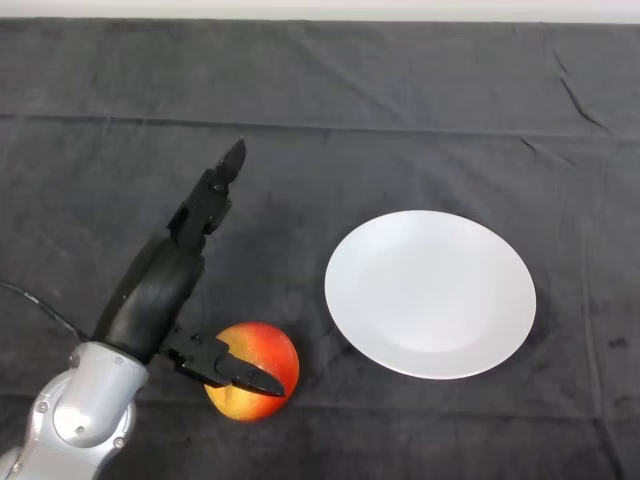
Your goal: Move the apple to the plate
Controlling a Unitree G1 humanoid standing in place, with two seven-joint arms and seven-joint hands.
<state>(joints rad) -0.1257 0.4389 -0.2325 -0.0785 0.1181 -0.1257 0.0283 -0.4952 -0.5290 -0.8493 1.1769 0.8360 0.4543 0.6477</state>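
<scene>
A red and yellow apple (pixel 258 362) rests on the dark cloth near the front edge, left of centre. To its right lies a white plate (pixel 430 293) with nothing on it. My left hand (pixel 160 285) reaches in from the lower left and sits just left of the apple. Its fingers (pixel 212 197) stretch straight out toward the back, away from the fruit. The thumb (pixel 235 372) lies across the apple's front left side, touching or just over it. The hand is open and holds nothing.
A dark wrinkled cloth (pixel 400 120) covers the whole table. Its far edge runs along the top of the view.
</scene>
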